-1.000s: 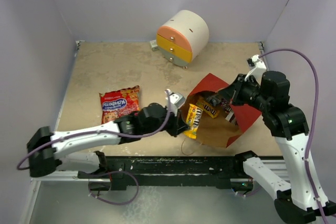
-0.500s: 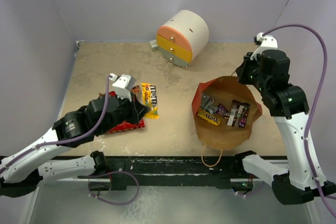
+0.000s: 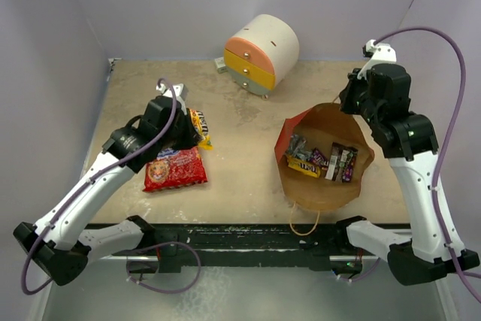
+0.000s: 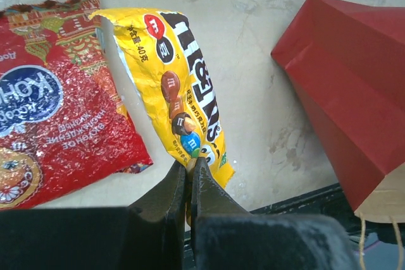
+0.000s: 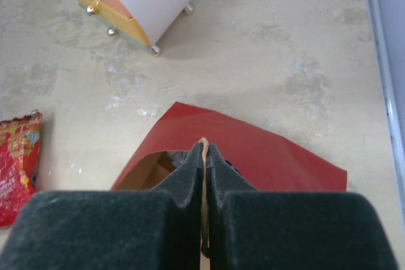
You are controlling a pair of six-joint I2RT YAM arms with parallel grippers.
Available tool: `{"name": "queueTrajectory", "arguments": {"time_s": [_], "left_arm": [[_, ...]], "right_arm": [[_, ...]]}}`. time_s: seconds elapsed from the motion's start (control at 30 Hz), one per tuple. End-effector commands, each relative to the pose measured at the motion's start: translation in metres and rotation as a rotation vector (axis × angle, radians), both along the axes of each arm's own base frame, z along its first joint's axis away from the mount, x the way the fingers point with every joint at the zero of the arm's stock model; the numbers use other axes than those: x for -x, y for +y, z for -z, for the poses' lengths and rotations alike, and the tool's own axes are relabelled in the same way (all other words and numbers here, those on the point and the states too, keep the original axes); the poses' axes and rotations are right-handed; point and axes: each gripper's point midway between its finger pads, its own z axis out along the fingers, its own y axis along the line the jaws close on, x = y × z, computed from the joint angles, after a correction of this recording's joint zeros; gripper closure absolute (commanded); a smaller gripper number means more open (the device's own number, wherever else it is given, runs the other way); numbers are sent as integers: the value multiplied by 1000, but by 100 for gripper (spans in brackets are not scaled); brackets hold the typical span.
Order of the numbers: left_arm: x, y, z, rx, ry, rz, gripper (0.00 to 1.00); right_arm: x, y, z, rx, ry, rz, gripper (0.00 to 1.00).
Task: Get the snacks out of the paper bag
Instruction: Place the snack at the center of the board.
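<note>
Left gripper (image 4: 188, 165) clenched on yellow candy packet (image 4: 180, 93) corner, at 1 o'clock of red crisp packet (image 4: 50, 112). Right gripper (image 5: 204, 150) pinches paper bag (image 5: 266, 156) cord handle, table's 3 o'clock. Risk: thin handle slips out, bag sags over snacks inside (image 3: 323, 159).

Top cam sits high behind the arms, looking down on the whole table (image 3: 240, 155). Wrist cams hover close, peering down past the left gripper (image 4: 188, 167) and right gripper (image 5: 204, 151). All three views share the paper bag (image 3: 325, 189) and red crisp packet (image 3: 174, 169).
</note>
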Motion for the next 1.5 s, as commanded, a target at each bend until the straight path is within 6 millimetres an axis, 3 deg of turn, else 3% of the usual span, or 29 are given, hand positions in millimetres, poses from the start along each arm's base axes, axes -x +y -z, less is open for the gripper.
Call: {"name": "queueTrajectory", "arguments": {"time_s": [0.0, 0.13, 0.27, 0.47, 0.7, 0.83, 1.03, 1.23, 1.37, 1.47], "left_arm": [[-22, -8, -6, 111, 21, 42, 100], [-49, -1, 12, 108, 64, 48, 100], [-80, 20, 32, 68, 133, 22, 100], [-139, 44, 43, 129, 108, 11, 100], [-210, 53, 83, 5, 91, 159, 100], [-243, 69, 113, -55, 101, 136, 100], [-265, 79, 149, -28, 149, 144, 100], [-270, 88, 177, -41, 214, 165, 100], [-267, 110, 169, -106, 245, 88, 61], [-259, 123, 138, -156, 237, 15, 45]], "right_arm": [[-10, -12, -37, 19, -111, 64, 100], [-10, -4, -37, 19, -126, 11, 100], [-9, 3, -38, 0, -142, -33, 100], [-12, 12, -40, -10, -149, -77, 100], [-12, 20, -45, -21, -143, -120, 100], [-10, 21, -43, -19, -131, -133, 100], [-7, 13, -37, 7, -117, -105, 100], [-10, 14, -30, 6, -108, -102, 100], [-10, 15, -34, 2, -113, -107, 100], [-10, 17, -35, -5, -114, -112, 100]]}}
